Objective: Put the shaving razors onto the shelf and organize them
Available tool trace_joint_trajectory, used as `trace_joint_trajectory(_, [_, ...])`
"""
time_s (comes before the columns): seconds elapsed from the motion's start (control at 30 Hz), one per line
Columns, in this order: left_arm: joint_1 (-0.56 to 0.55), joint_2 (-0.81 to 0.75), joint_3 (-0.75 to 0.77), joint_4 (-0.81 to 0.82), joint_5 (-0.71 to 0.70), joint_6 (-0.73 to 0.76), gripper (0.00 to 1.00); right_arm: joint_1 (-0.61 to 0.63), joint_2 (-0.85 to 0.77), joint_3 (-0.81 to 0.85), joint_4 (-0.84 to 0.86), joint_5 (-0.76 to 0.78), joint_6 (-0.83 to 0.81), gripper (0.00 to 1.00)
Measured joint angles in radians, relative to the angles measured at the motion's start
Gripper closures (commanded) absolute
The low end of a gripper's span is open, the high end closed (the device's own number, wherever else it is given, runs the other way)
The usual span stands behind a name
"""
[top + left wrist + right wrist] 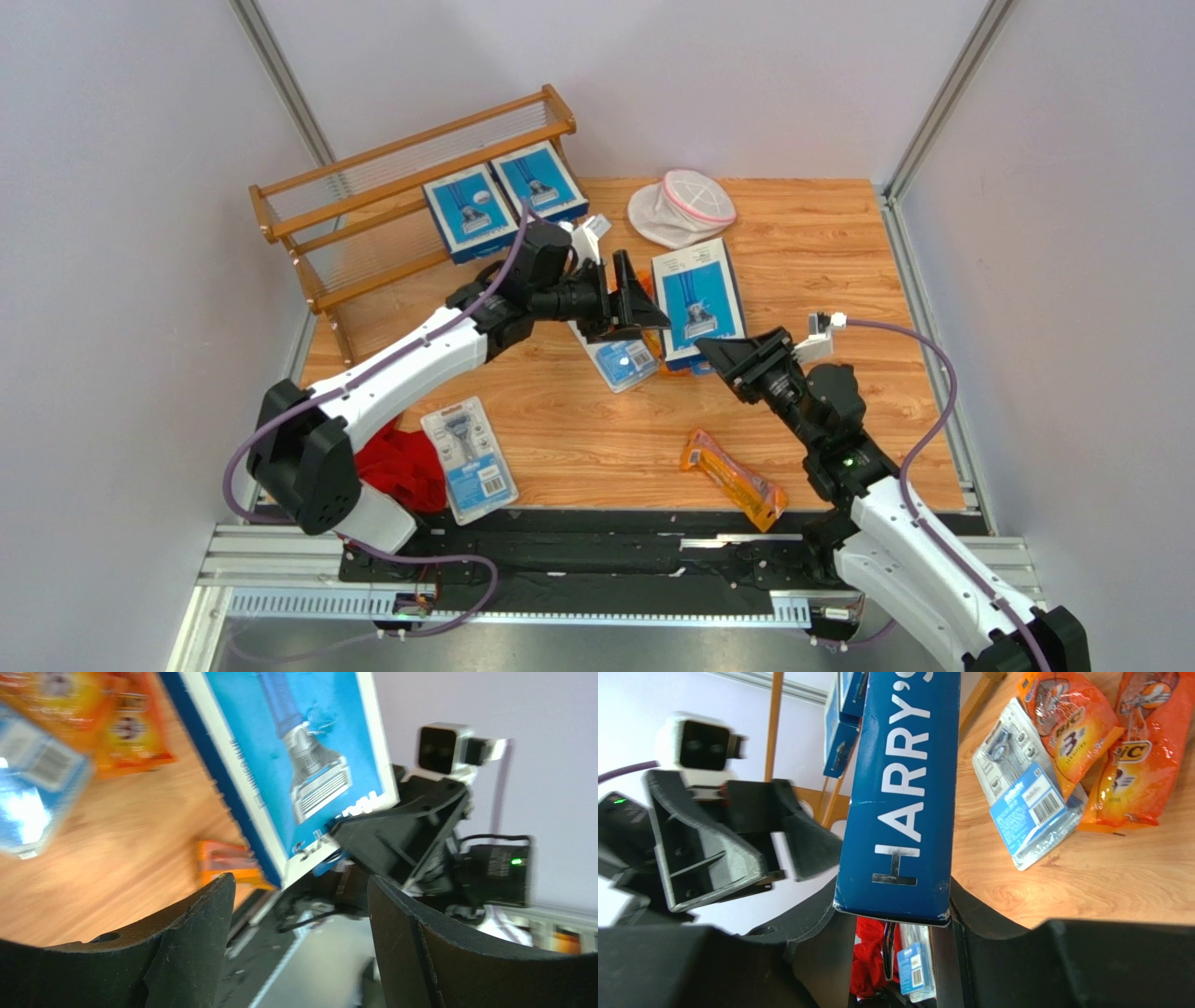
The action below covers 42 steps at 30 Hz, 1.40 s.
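Wooden tabletop [842, 252], grey walls: the right gripper [718, 353] clamps the near end of a blue razor box [697, 291]. The left gripper [634, 301], jaws spread wide, sits just beside it. Behind that gripper, the shelf [421, 144] carries two more blue boxes [470, 213].

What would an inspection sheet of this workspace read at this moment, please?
Surface: wooden table, scattered with packs.
Job's things: two blue boxes at the shelf; held blue box mid-table; two blister packs; orange bags loose.
Clutter: red cloth, white pouch.
Pincers: left pincer open, empty; right pincer shut on the held blue box.
Cables: purple cables along both arms, nothing snagged seen.
Surroundings: pale walls, metal frame.
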Motion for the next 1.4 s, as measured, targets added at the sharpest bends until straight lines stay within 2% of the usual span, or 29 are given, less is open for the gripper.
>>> trace_joint_trajectory(0.13, [0.0, -0.063, 0.101, -0.288, -0.138, 0.178, 0.22, 0.002, 0.003, 0.003, -0.035, -0.001, -0.012, 1.0])
trace_joint_trajectory(0.3, [0.02, -0.134, 0.161, -0.524, -0.272, 0.314, 0.22, 0.032, 0.055, 0.032, -0.04, -0.003, -0.027, 1.0])
trace_joint_trajectory(0.5, [0.172, -0.28, 0.2, -0.729, -0.302, 0.422, 0.22, 0.15, 0.217, 0.116, -0.015, 0.006, -0.055, 1.0])
trace_joint_trajectory(0.6, [0.244, -0.333, 0.248, -0.797, -0.301, 0.457, 0.22, 0.232, 0.321, 0.18, 0.006, 0.016, -0.07, 1.0])
trace_joint_trajectory(0.8, [0.299, -0.393, 0.352, -0.893, -0.298, 0.505, 0.22, 0.373, 0.557, 0.344, 0.085, 0.019, -0.091, 1.0])
trace_joint_trajectory(1.03, [0.346, -0.402, 0.457, -0.991, -0.298, 0.549, 0.22, 0.517, 0.88, 0.638, 0.168, -0.017, -0.108, 1.0])
trace_joint_trajectory(1.4, [0.367, -0.434, 0.546, -1.099, -0.341, 0.603, 0.22, 0.575, 1.21, 0.945, 0.303, -0.143, -0.054, 1.0])
